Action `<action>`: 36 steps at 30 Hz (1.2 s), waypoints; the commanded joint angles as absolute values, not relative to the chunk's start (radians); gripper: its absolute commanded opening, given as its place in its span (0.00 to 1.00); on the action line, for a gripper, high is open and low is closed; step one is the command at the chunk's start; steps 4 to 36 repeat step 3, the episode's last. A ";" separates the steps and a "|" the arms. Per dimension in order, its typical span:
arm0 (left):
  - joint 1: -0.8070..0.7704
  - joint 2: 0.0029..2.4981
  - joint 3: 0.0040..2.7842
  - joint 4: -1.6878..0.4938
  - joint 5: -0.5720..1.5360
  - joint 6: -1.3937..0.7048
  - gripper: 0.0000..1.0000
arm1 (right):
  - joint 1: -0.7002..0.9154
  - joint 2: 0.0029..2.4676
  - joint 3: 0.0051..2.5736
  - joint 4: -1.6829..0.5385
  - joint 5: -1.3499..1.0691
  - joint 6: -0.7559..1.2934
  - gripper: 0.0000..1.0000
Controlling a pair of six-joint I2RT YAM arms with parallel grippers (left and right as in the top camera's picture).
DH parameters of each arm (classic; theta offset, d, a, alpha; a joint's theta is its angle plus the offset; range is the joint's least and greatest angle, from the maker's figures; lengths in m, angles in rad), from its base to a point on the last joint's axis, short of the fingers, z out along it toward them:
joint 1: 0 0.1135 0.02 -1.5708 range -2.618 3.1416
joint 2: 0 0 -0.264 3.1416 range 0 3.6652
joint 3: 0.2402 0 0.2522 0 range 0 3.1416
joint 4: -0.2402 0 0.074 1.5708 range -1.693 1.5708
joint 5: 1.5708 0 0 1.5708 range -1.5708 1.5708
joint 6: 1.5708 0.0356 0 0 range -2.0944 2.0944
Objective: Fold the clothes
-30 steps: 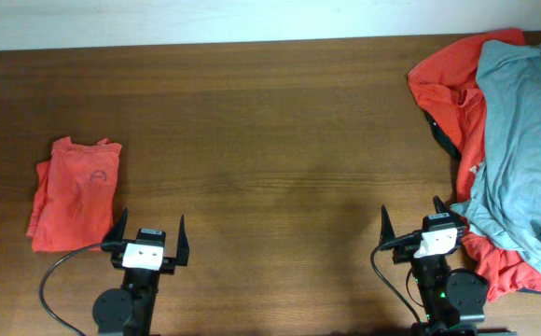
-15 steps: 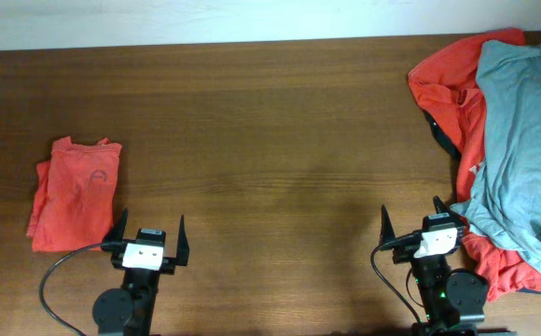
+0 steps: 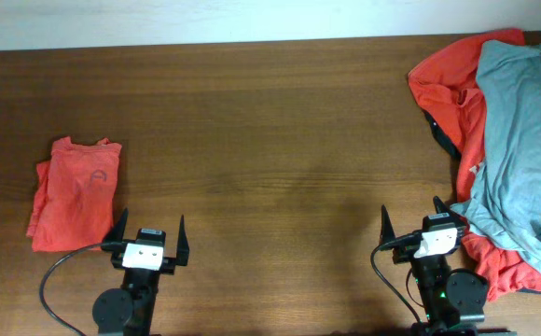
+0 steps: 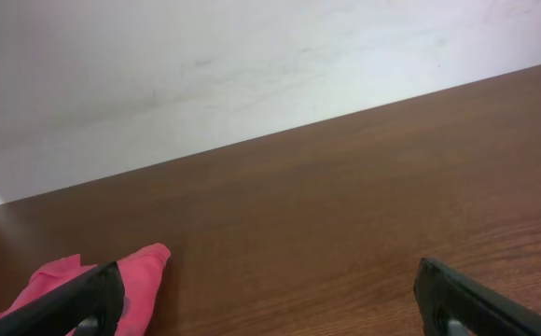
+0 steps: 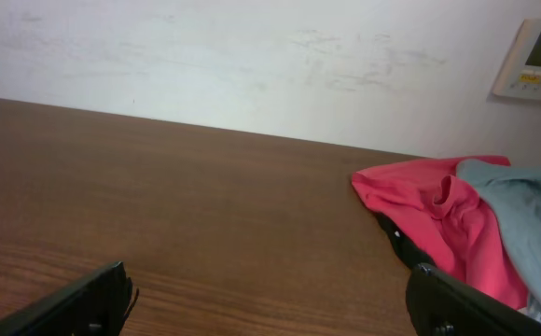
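A folded orange-red T-shirt (image 3: 73, 192) with a small dark round print lies flat at the table's left; its corner (image 4: 145, 271) shows in the left wrist view. At the right edge, a crumpled orange-red T-shirt (image 3: 448, 84) lies under a light grey-blue T-shirt (image 3: 522, 140); both show in the right wrist view, red (image 5: 438, 219) and grey-blue (image 5: 532, 215). My left gripper (image 3: 149, 231) stands open at the front edge, just right of the folded shirt. Beside the pile's near end, my right gripper (image 3: 410, 222) is open too. Neither holds anything.
The brown wooden table (image 3: 270, 140) runs back to a white wall (image 4: 205, 65). A white wall panel (image 5: 536, 61) hangs at the far right. A dark garment edge (image 5: 396, 238) pokes out beneath the pile.
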State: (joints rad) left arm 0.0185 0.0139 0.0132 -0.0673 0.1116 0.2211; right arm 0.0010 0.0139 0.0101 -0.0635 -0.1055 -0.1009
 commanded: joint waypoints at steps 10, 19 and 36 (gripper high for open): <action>0.014 0.005 0.009 -0.072 0.097 0.233 0.99 | 0.007 0.008 0.006 -0.070 -0.097 -0.097 0.99; 0.014 0.005 0.009 -0.072 0.097 0.233 0.99 | 0.007 0.008 0.006 -0.070 -0.097 -0.097 0.99; 0.014 0.005 0.009 -0.072 0.097 0.233 0.99 | 0.007 0.008 0.006 -0.070 -0.097 -0.097 0.99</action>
